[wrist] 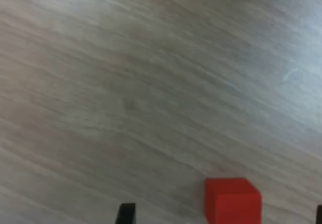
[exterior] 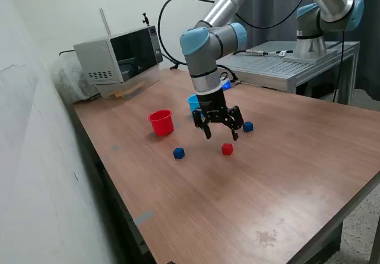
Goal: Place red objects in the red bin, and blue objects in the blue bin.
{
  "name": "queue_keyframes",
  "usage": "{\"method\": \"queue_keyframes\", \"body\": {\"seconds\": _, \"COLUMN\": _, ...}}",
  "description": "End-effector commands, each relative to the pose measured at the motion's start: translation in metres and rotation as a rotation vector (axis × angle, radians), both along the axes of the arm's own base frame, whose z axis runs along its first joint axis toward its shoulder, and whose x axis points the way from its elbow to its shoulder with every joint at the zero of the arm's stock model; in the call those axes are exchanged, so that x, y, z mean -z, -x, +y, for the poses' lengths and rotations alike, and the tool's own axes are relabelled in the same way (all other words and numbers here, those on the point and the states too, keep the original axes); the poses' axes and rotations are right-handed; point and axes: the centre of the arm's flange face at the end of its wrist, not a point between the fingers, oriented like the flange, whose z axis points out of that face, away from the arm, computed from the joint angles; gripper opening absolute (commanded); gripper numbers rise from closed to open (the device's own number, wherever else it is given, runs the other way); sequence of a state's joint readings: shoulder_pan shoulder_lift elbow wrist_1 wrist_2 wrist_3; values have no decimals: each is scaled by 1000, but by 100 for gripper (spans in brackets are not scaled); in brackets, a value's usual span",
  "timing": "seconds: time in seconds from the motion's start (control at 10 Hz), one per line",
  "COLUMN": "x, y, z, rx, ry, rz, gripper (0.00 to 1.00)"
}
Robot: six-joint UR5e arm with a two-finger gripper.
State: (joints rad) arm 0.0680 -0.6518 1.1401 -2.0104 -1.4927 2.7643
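- The arm reaches in from the far side and bends straight down at the wrist.
- The gripper points downward, fingers spread apart, holding nothing.

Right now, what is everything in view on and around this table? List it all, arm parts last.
red cup: one, red, upright on the table, toward the exterior view's left of the tool.
blue cup: one, light blue, behind the arm's wrist, mostly hidden.
red cube: one seen, red, on the table just below the tool; also in the wrist view.
blue cubes: two, dark blue, one in front of the red cup, one at the exterior view's right of the tool.
table: one, brown wood grain.
microwave: one, grey, at the table's far corner.
metal bench: one, grey, behind the table.
tool: one, black, fingers spread, empty, above the red cube.
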Motion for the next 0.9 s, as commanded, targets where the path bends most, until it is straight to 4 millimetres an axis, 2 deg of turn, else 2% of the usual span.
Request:
{"method": "queue_keyframes", "body": {"seconds": 0.0, "x": 7, "y": -2, "z": -15, "rx": -18, "ry": 0, "rz": -1, "gripper": 100}}
{"method": "queue_keyframes", "body": {"seconds": 0.6, "x": 32, "y": 6, "z": -15, "rx": -18, "ry": -10, "rz": -9, "gripper": 100}}
{"method": "queue_keyframes", "body": {"seconds": 0.7, "x": 32, "y": 6, "z": -14, "rx": -17, "ry": -17, "rz": -8, "gripper": 0}}
{"method": "queue_keyframes", "body": {"seconds": 0.8, "x": 31, "y": 7, "z": -13, "rx": -13, "ry": -27, "rz": -6, "gripper": 0}}
